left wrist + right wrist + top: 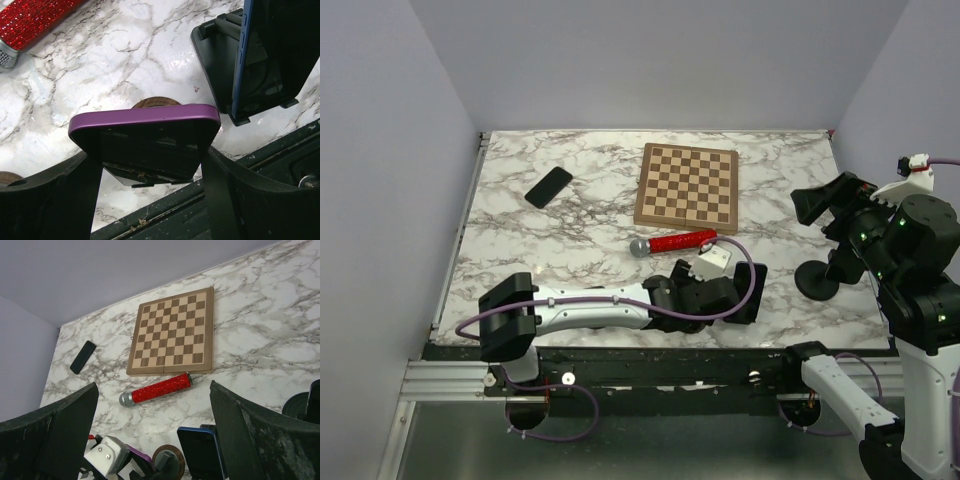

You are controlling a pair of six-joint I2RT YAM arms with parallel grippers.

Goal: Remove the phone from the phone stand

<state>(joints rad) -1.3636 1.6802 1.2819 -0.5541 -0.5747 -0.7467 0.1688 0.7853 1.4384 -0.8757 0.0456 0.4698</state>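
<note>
Top external: high, from near edge, looks down on whole table [570, 265]. Left wrist: low, very close on purple phone [145, 125]. Right wrist: raised, overlooks chessboard [172, 332], shared with top.

I see the left arm [590, 305] white-shelled between black joints, a purple cable [756, 280] looped along it; the right arm [920, 225] black with green lights; the right gripper [153, 385] has scuffed black fingers [55, 435]

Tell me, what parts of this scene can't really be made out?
- Left wrist view: the purple phone hides whatever props it up; the left tool already grips it.
- Right wrist view: the bottom edge cuts off the blue phone.
- Top view: the black phone is too small to tell face up or down.
</note>
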